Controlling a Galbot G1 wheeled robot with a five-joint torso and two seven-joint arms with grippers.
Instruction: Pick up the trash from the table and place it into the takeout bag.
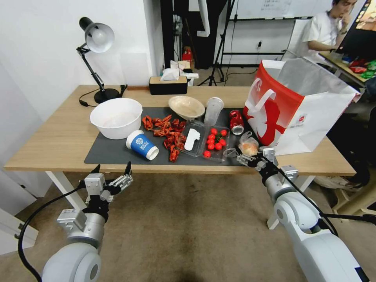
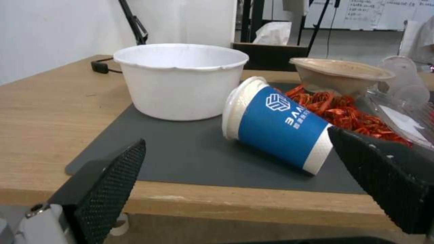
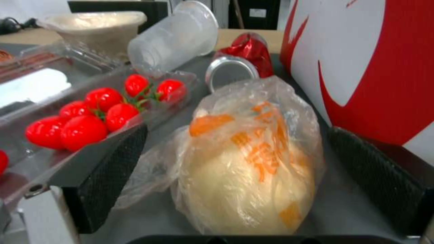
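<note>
Trash lies on the dark mat (image 1: 105, 150) of the table (image 1: 51, 137). A clear plastic bag with a pale lump (image 1: 248, 146) (image 3: 246, 159) sits between the fingers of my open right gripper (image 1: 250, 154) (image 3: 237, 134), and both pads stand off from it. Beside it are a crushed red can (image 1: 236, 121) (image 3: 246, 51), a clear plastic cup (image 1: 213, 111) (image 3: 174, 37) and a beige bowl (image 1: 187, 107) (image 2: 339, 73). A blue-and-white paper cup (image 1: 142, 145) (image 2: 276, 127) lies on its side. My left gripper (image 1: 112, 168) (image 2: 237, 137) hangs open just before the table's front edge, facing that cup. The red-and-white takeout bag (image 1: 297, 105) (image 3: 361, 64) stands open at the right.
A big white bowl (image 1: 116, 117) (image 2: 181, 81), red crayfish shells (image 1: 166, 133) and a clear tray of cherry tomatoes (image 1: 214, 143) (image 3: 90, 115) share the mat. A desk lamp (image 1: 96, 58) and tissue box (image 1: 168, 84) stand at the back. The takeout bag's wall is close beside the right gripper's outer finger (image 3: 384, 183).
</note>
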